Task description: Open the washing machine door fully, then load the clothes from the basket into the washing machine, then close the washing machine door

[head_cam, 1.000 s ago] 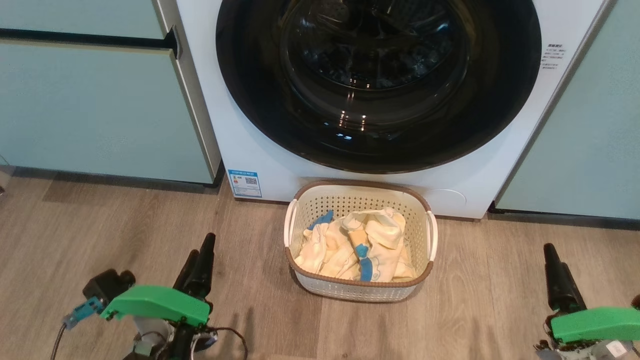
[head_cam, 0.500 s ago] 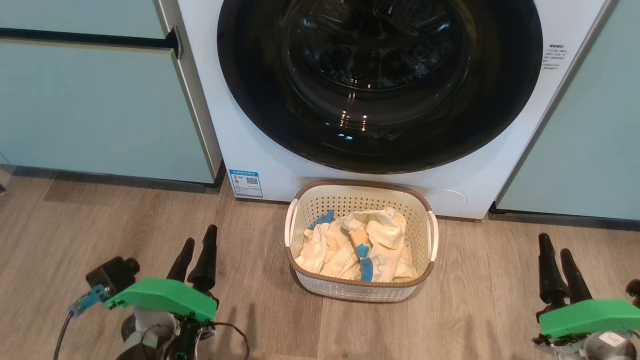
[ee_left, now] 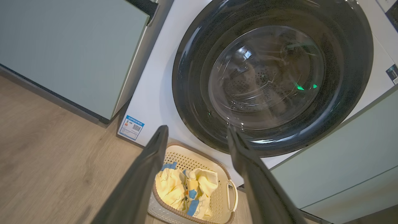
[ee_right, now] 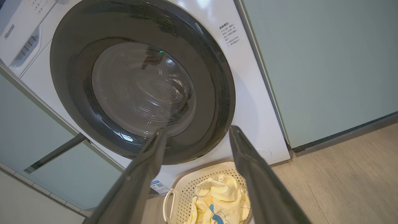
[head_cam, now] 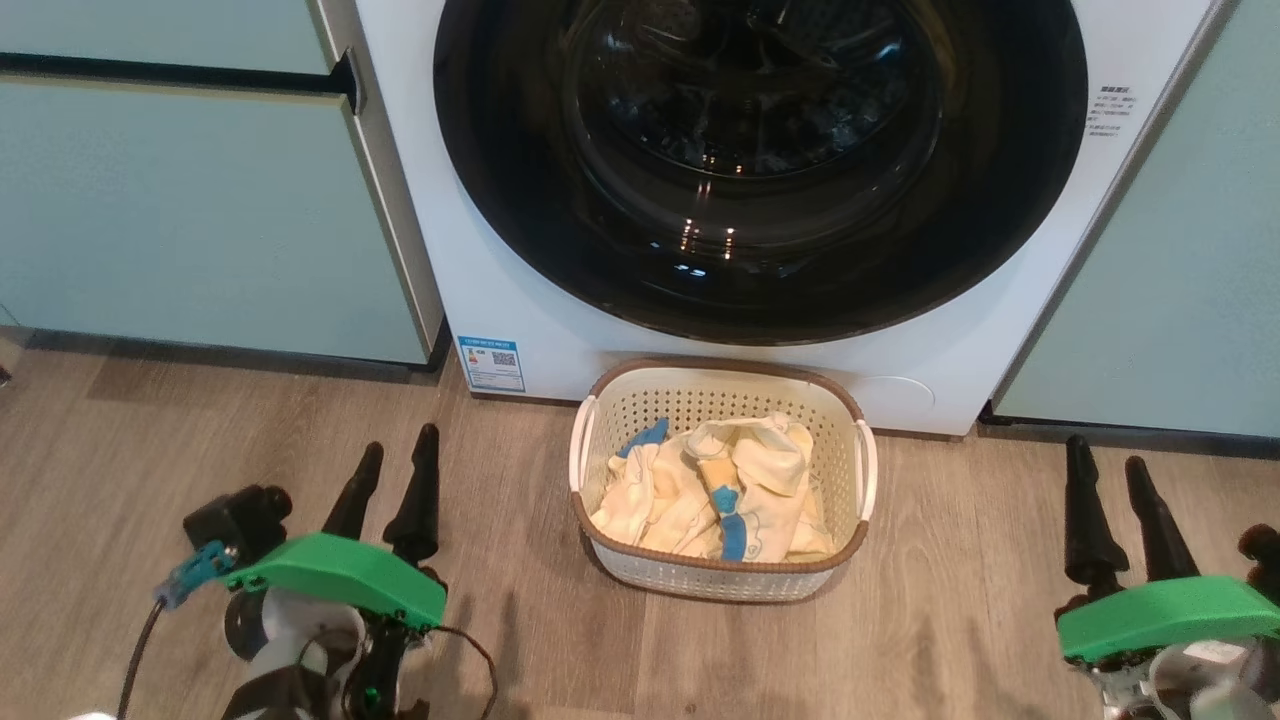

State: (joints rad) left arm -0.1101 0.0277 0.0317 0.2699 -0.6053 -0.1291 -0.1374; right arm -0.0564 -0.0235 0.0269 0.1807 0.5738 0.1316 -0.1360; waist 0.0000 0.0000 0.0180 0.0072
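The white washing machine (head_cam: 500,250) stands ahead with its round glossy black door (head_cam: 760,170) flush against the front. The cream basket (head_cam: 600,400) sits on the floor right below the door, and pale yellow clothes (head_cam: 715,485) with blue trim lie heaped in it. My left gripper (head_cam: 395,450) hovers open at the lower left, apart from the basket, with nothing between its fingers. At the lower right, my right gripper (head_cam: 1108,450) is open and holds nothing. The door (ee_left: 273,74), basket (ee_left: 217,199) and clothes (ee_left: 186,191) lie beyond my left gripper (ee_left: 196,130). My right gripper (ee_right: 197,130) faces the door (ee_right: 140,81) above the basket (ee_right: 183,189).
Pale green cabinets (head_cam: 190,200) flank the machine on the left, and another cabinet panel (head_cam: 1180,260) stands on the right. Wood-look floor (head_cam: 950,600) spreads between both grippers and the basket. A small blue label (head_cam: 490,365) sits at the machine's lower left corner.
Both grippers have risen further into the head view, toward the machine, and their fingers now show spread apart. Basket, clothes and door have not moved.
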